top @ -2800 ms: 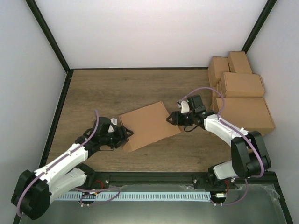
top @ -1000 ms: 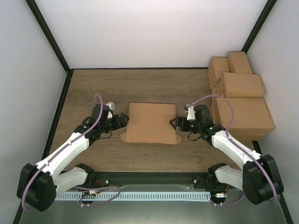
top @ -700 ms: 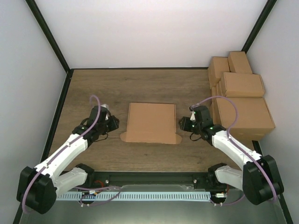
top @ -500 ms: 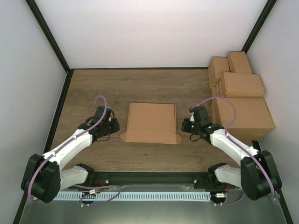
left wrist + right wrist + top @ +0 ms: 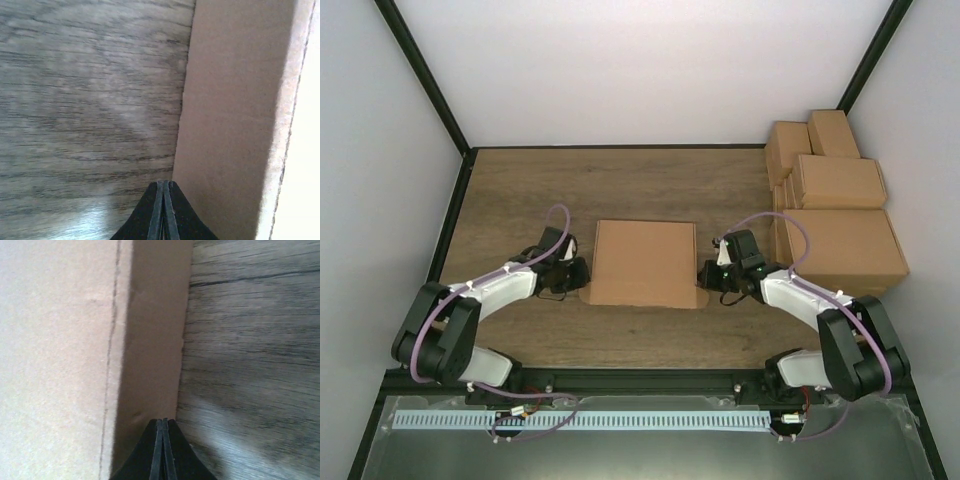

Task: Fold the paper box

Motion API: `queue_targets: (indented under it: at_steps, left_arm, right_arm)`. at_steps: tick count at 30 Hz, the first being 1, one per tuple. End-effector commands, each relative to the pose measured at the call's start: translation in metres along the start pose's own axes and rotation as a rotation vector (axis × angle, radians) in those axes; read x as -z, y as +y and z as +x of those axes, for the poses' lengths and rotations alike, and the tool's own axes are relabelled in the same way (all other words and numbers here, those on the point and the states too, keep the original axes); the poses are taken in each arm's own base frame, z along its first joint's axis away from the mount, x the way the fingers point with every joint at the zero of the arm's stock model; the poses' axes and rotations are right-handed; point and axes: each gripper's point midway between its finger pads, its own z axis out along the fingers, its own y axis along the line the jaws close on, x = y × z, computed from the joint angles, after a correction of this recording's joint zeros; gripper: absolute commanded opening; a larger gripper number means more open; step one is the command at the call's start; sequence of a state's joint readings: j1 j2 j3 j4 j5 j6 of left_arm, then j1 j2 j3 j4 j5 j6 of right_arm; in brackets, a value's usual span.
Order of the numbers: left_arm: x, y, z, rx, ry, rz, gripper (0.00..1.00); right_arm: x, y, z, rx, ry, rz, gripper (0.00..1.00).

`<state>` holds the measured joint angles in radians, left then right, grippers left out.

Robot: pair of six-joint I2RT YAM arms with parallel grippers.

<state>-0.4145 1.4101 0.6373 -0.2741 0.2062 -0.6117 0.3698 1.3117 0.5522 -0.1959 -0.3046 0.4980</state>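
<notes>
The paper box [image 5: 642, 263] lies flat as a brown cardboard sheet in the middle of the table, small rounded tabs at its near corners. My left gripper [image 5: 582, 273] sits low at the box's near-left edge. In the left wrist view its fingertips [image 5: 164, 184] are pressed together, empty, right at the edge of the box's side flap [image 5: 230, 125]. My right gripper [image 5: 706, 276] mirrors it at the near-right edge. Its fingertips [image 5: 162, 421] are shut with nothing between them, over the edge of the box's flap [image 5: 150, 340].
Several finished brown cartons [image 5: 835, 200] are stacked at the back right, close behind the right arm. Black frame rails run along the left edge [image 5: 448, 240] and the back of the wooden table [image 5: 570, 190]. White walls stand all around.
Both grippers have gone from open to shut. They drew back from the box's sides, then came in again low at its near corners. The box, straightened earlier, has stayed still.
</notes>
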Motion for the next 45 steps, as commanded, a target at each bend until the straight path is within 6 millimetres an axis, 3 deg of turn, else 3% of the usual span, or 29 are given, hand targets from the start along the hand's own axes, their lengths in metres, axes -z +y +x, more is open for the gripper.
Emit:
queue_targets:
  at_steps: [1,9,16,27,32,45]
  left_arm:
    - [0.000,-0.025,-0.010,-0.038,-0.003,0.110,0.04]
    - [0.030,-0.057,-0.022,-0.078,-0.026,0.217,0.04]
    - [0.069,-0.074,-0.027,-0.093,-0.056,0.257,0.04]
    - [0.130,-0.097,-0.020,-0.023,-0.097,0.378,0.06]
    - [0.133,-0.100,-0.015,0.013,-0.075,0.410,0.07]
    - [0.114,-0.087,-0.003,0.024,-0.032,0.375,0.07]
  right_arm:
    - [-0.002,0.017,0.005,0.033,0.027,-0.102,0.01]
    - [0.017,0.038,0.001,0.066,0.014,-0.182,0.01]
    - [0.047,0.068,-0.013,0.119,-0.007,-0.263,0.01]
    - [0.103,0.110,-0.036,0.163,-0.072,-0.353,0.07]
    - [0.112,0.116,-0.039,0.159,-0.080,-0.370,0.09]
    - [0.093,0.105,-0.028,0.138,-0.034,-0.357,0.09]
